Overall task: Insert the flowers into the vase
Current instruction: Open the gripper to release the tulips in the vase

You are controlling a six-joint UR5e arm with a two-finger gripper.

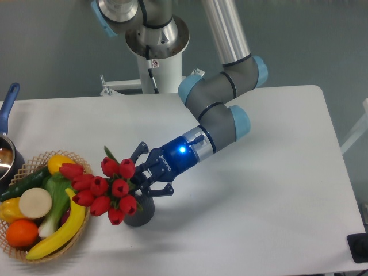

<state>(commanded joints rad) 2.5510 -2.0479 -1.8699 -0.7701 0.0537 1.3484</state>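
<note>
Flowers [103, 192] sit low and left of centre in the frame, a bunch of red tulip buds; I count about ten, though a few overlap. Their green stems run back into my claw [140, 183], which looks closed on them, though the buds hide exactly where the fingers meet. Just beneath the bunch stands the vase [141, 215], one small dark grey cylinder, its mouth mostly covered by buds and claw, so I cannot tell whether the stems are already inside it or only hovering over the rim. My judgement: the carry is done and the bunch lies tilted across the vase; what is left is to settle the stems in and let go. To the left, at the frame's lower left edge, one wicker basket [17, 251] holds fruit and vegetables, touching or just beside the outermost buds. One blue-handled pot [7, 152] shows at the far left. All rest on the white desk [276, 201].
</note>
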